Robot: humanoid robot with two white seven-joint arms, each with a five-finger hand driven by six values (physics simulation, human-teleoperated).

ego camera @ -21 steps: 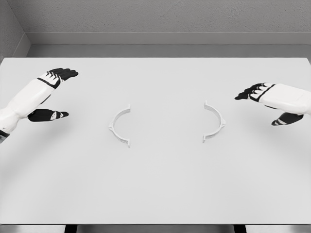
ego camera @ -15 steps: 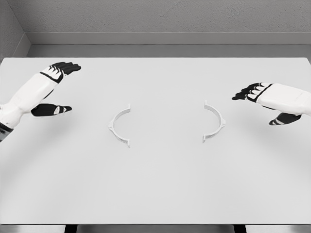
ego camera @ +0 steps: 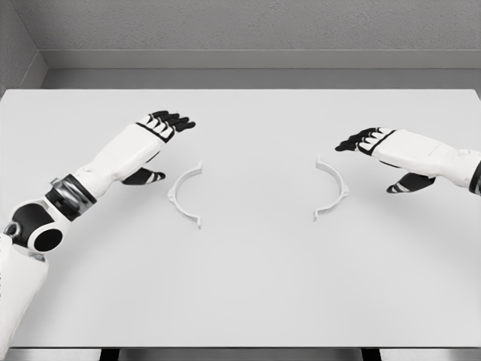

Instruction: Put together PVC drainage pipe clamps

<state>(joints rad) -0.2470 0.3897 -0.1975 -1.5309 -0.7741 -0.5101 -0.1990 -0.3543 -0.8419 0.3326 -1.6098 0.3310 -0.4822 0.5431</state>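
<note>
While two white clamp halves lie apart at the middle of the frame, both my hands hover over the table [ego camera: 240, 293] with fingers spread and holding nothing.

My left hand [ego camera: 154, 139] sits left of center, its arm coming in from the lower left corner. Its black fingers [ego camera: 174, 120] stretch toward the upper right, and the thumb [ego camera: 144, 177] points right, just beside the left half [ego camera: 185, 195]. That half is a thin arc bulging left, its open side facing right, with a small tab at each end. I cannot tell whether the thumb touches it.

My right hand [ego camera: 383, 154] reaches in from the right edge, at about the same height in the frame. Its fingers [ego camera: 353, 141] point left, ending above and to the right of the right half [ego camera: 331, 189]; the thumb [ego camera: 406, 182] hangs lower, to the right of that arc and clear of it. The right half bulges right, open side facing left, so the two arcs mirror each other across a bare gap of tabletop.

Both halves lie flat on the white surface. Behind the table's far edge, in the upper part of the frame, runs a gray wall [ego camera: 248, 26].
</note>
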